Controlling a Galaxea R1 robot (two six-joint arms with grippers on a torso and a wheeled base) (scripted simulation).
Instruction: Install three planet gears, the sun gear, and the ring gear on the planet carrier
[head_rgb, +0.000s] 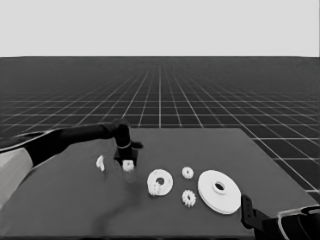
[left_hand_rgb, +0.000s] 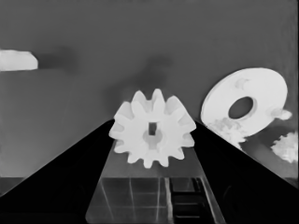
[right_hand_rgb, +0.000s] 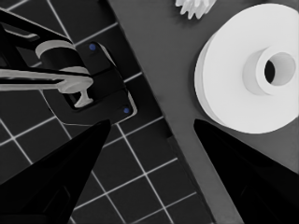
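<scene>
Left gripper (head_rgb: 128, 161) sits over the table's (head_rgb: 75, 200) left-middle, arm coming in from the left edge, fingers pinching a small planet gear (left_hand_rgb: 152, 128) between them; in the wrist view the gear is held flat, teeth w/ both finger edges touching its sides. Right gripper (right_hand_rgb: 149, 140) is parked at the near right corner of the table, fingers spread, nothing between them.

Largest to smallest: larger round part (head_rgb: 218, 191), the ring gear, lies flat at the right, near the parked right arm; thick rim and raised hub w/ dark hole show in the right wrist view. Smaller round part (head_rgb: 160, 182), the planet carrier, lies just right of the left gripper, roughly mid-table; one gear (head_rgb: 156, 188) appears to sit on its near edge. Two more gears lie loose btwn the two round parts: one farther back (head_rgb: 187, 172), one nearer (head_rgb: 188, 198), both apart from the discs. Thin white piece (head_rgb: 100, 163) lies just left of the left gripper, not touching it.
</scene>
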